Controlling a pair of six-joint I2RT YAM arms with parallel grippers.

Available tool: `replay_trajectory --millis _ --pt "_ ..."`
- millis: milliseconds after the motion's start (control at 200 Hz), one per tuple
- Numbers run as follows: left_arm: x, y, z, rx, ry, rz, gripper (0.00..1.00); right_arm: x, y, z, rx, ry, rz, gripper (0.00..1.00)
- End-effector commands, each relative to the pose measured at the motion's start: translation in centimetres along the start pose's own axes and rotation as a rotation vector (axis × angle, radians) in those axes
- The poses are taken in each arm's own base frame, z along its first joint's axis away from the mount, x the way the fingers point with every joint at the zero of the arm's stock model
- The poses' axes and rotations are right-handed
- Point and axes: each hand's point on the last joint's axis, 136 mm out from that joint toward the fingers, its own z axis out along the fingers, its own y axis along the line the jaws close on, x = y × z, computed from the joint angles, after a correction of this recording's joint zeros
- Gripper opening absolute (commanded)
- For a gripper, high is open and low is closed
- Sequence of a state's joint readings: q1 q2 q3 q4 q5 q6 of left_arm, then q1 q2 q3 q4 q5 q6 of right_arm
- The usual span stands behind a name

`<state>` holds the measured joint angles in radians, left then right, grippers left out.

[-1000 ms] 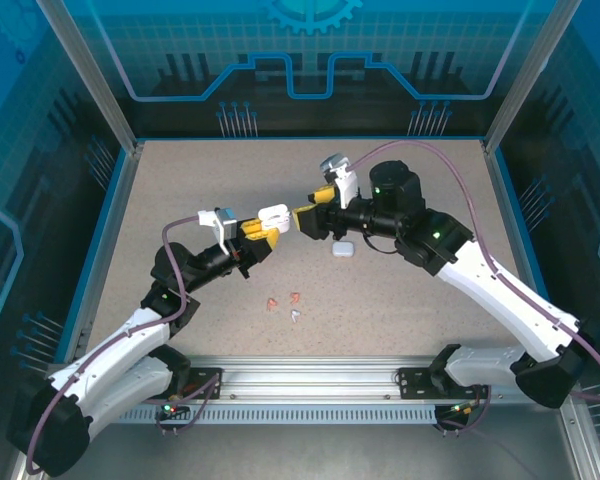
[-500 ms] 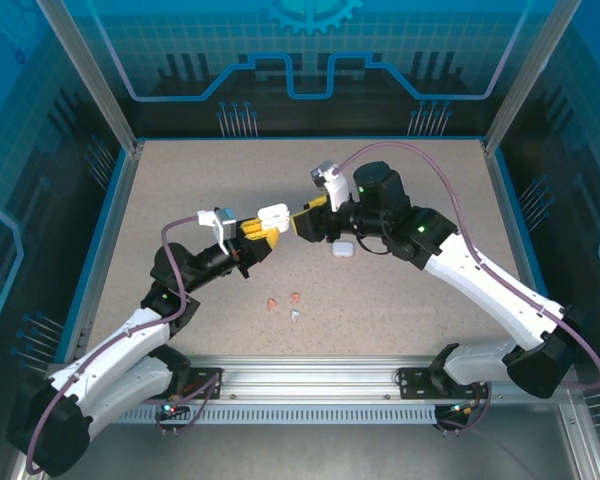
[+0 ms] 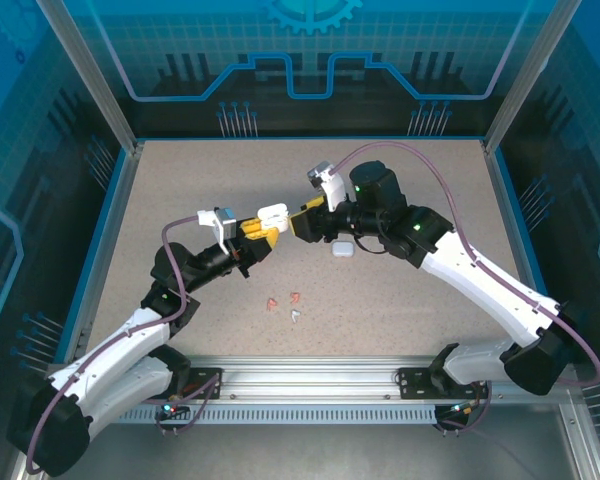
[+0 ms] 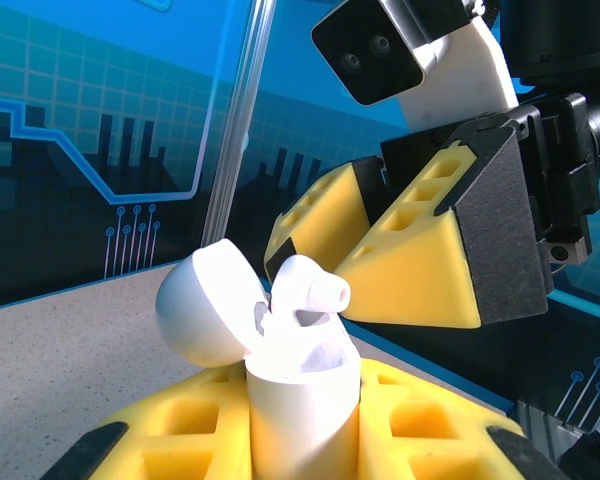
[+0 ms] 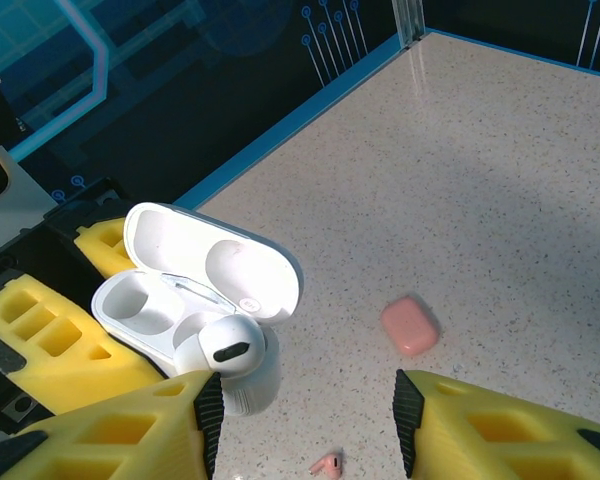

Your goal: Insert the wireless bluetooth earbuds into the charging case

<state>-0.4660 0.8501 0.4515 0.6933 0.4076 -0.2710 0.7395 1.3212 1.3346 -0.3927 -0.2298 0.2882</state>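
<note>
Left fingers [image 4: 195, 425] clamp an open white charging case [image 4: 302, 395], 1 earbud [image 4: 310, 290] sitting in it.

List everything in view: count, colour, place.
open charging case: one, white, gripped in left hand
earbud at case mouth: one, white, beside a right-hand finger
salmon earbuds: two, salmon, loose on table
loose white earbud: one, white, table, beside the salmon pair
closed case: one, white, table, beside right arm
pink case: one, pink, closed, on table
table: one, speckled beige
left hand: one, yellow pads, shut on the open case
right hand: one, yellow pads, open
</note>
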Motion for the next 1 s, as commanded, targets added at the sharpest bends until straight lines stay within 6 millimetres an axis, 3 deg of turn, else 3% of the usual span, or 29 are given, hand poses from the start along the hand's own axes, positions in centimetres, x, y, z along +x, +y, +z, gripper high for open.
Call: replay_trajectory --millis 0,360,650,830,996 --pt "-0.8 -0.7 -0.1 0.023 -0.032 0.030 0.00 -0.9 0.8 0.1 -0.025 -0.010 -0.011 0.51" --pt "-0.6 -0.7 -0.2 0.023 -0.030 0.029 0.00 -1.1 1.4 0.4 -0.057 -0.011 -0.008 0.52" --pt "-0.6 -0.7 -0.3 0.019 -0.033 0.033 0.00 -2.1 2.7 -1.8 -0.097 -0.059 -0.034 0.58" --pt "-0.9 -0.7 -0.6 0.008 -0.047 0.044 0.00 -1.5 1.0 -3.2 -0.007 -0.074 -0.023 0.57" --pt "-1.8 -0.6 -1.2 -0.026 -0.074 0.079 0.00 1.7 -1.5 -2.9 0.106 0.015 0.069 0.55"
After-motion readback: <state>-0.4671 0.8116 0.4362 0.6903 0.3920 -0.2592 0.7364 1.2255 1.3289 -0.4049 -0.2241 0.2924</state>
